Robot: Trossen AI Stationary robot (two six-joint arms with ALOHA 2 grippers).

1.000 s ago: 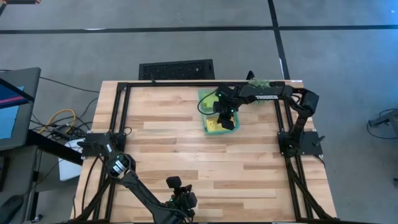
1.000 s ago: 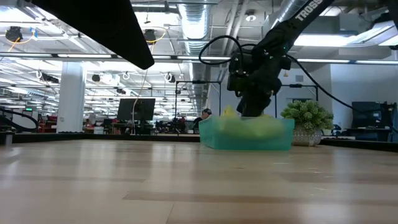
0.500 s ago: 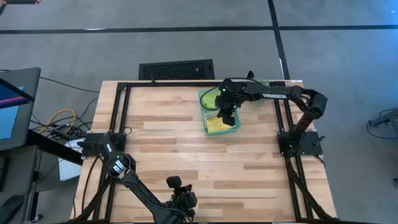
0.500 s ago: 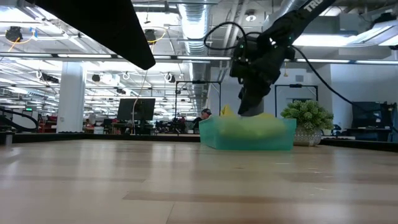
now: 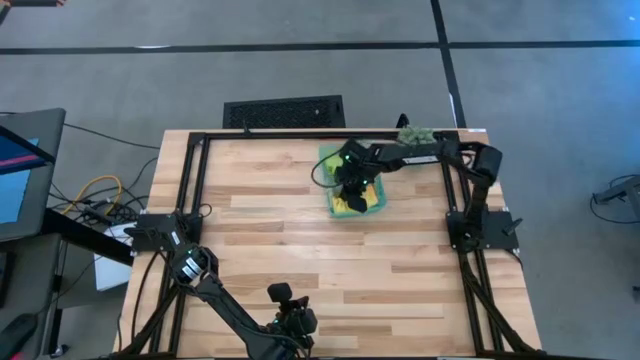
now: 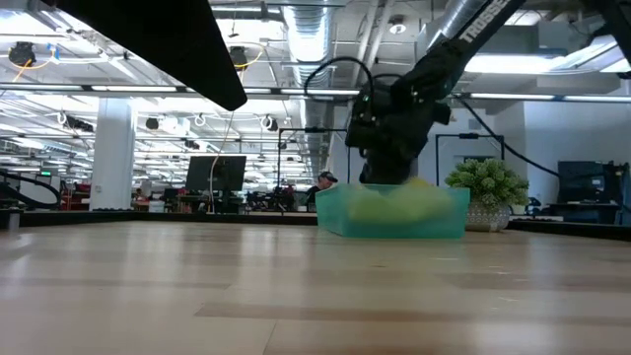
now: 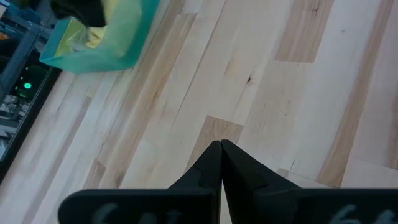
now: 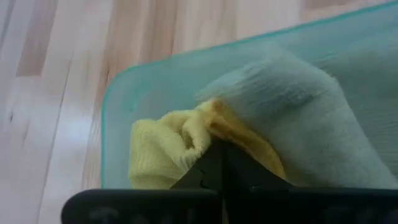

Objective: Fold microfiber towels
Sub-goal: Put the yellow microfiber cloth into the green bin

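A translucent teal bin (image 5: 375, 196) stands at the far right of the table. In it lie a yellow microfiber towel (image 8: 163, 151) and a pale blue-green towel (image 8: 298, 115), both crumpled. My right gripper (image 8: 219, 148) reaches down into the bin and is shut on the yellow towel. In the low view its fingers are hidden behind the bin's wall (image 6: 392, 215). My left gripper (image 7: 221, 144) waits shut over bare wood near the table's front edge (image 5: 290, 318), holding nothing. My right gripper pinches a bunched ridge of the yellow towel (image 8: 205, 127) between its two fingertips. It comes from above, slanting down into the bin. One layer or several, I cannot tell. The towel lies crumpled in the bin, beside the pale blue-green towel.
A small spiky green plant (image 5: 413, 133) stands just beyond the bin at the far right corner. A black frame (image 5: 196, 180) runs along the table's left, far and right edges. Bare wood spreads between the bin and my left gripper.
My right gripper has risen a little over the bin, then come down into it again. It now stands somewhat nearer the table's left edge, over the yellow towel. The bin has stayed in place.
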